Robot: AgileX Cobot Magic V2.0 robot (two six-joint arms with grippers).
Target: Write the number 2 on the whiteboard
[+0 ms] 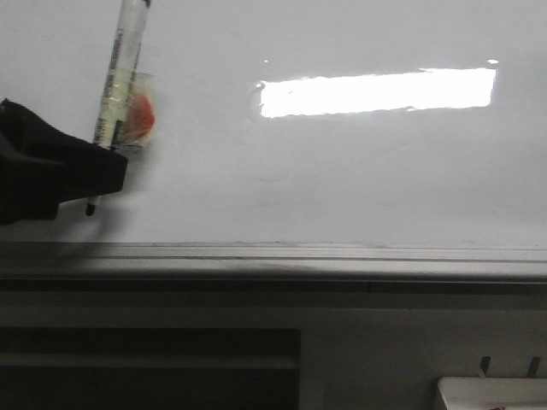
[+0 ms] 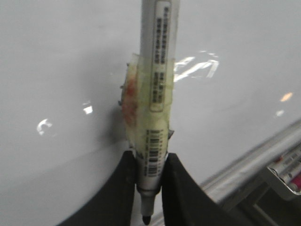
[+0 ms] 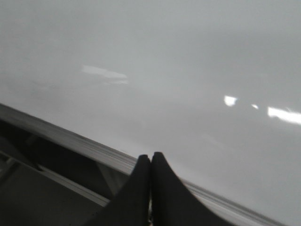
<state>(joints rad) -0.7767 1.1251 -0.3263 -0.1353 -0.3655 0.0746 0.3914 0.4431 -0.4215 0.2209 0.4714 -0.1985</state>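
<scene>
Left pincer (image 1: 90,175), black, nearest the front camera: pinching a taped marker (image 1: 120,85) low on its barrel, tip (image 1: 90,209) downward, long axis near upright. Whiteboard (image 1: 342,188): directly behind the tip, near its left lower corner above the grey rail (image 1: 342,254); contact cannot be told. No digit visible. Right pincer (image 3: 150,188): pressed together, empty, farther off.

Glossy white whiteboard (image 1: 342,171), grey edge rail (image 1: 342,254), white barcoded marker (image 2: 155,94), black pincer (image 2: 149,188)
</scene>
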